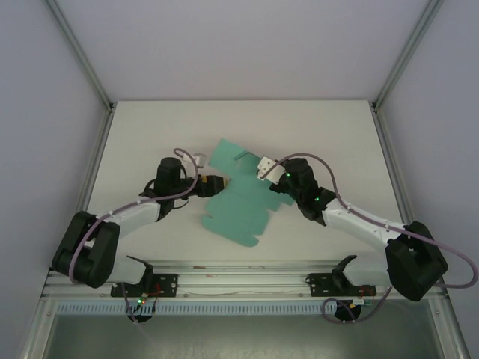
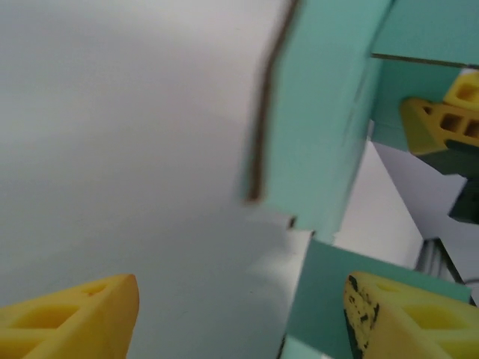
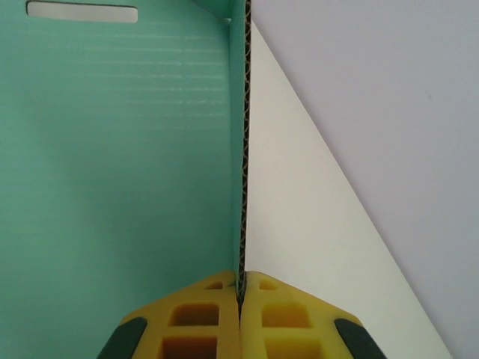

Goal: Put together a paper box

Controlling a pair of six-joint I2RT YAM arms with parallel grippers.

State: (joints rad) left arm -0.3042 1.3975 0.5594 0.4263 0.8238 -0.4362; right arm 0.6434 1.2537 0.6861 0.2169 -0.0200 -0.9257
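**Thin card could crease or slip between the two claws**

On the left, the left claw sat at the card's left edge. Its fingers were spread, with a teal panel standing partly between them and nothing pinched. The card lay around the middle of the table, mostly flat and unfolded, with one flap raised. On the right, the right claw had its fingers pressed together on the thin edge of that raised flap. If the left fingers closed away from a fold line, they would likely crease the panel in the wrong place. A pull from either side could drag the light sheet across the table. It could also slide the flap out of the right claw's narrow hold and let it drop flat.
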